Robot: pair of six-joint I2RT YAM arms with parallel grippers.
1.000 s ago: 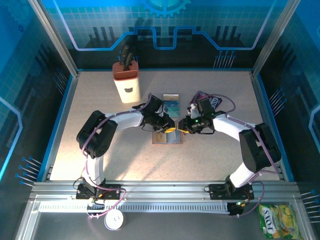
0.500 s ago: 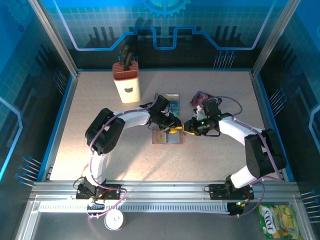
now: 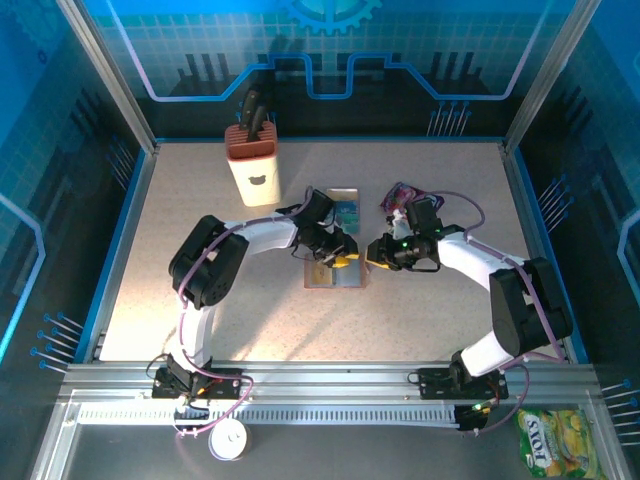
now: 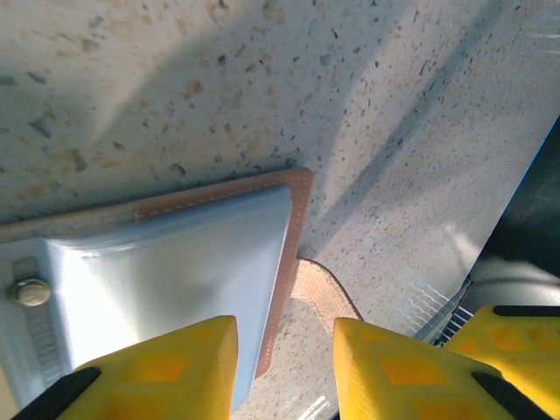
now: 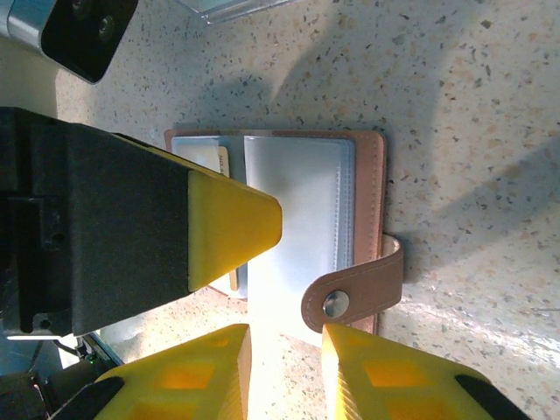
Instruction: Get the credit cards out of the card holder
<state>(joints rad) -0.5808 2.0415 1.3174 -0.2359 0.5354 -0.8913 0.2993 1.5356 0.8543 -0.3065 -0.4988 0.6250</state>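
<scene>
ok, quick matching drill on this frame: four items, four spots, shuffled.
1 cream knife block with brown top
2 tan leather card holder, lying open
3 purple snack packet
4 yellow-green snack bag

A centre of the table
B off it, near right corner
C back left
D back, right of centre

Pairs: 1-C, 2-A, 3-D, 4-B

1. Card holder (image 5: 302, 206): tan-brown rim & strap, blue-grey inside.
2. Table (image 3: 420, 320): beige w/ dark speckles.
3. L gripper fingers (image 4: 166, 367), R gripper fingers (image 5: 376, 376): yellow.
4. Knife block (image 3: 255, 180): cream, brown top.
</scene>
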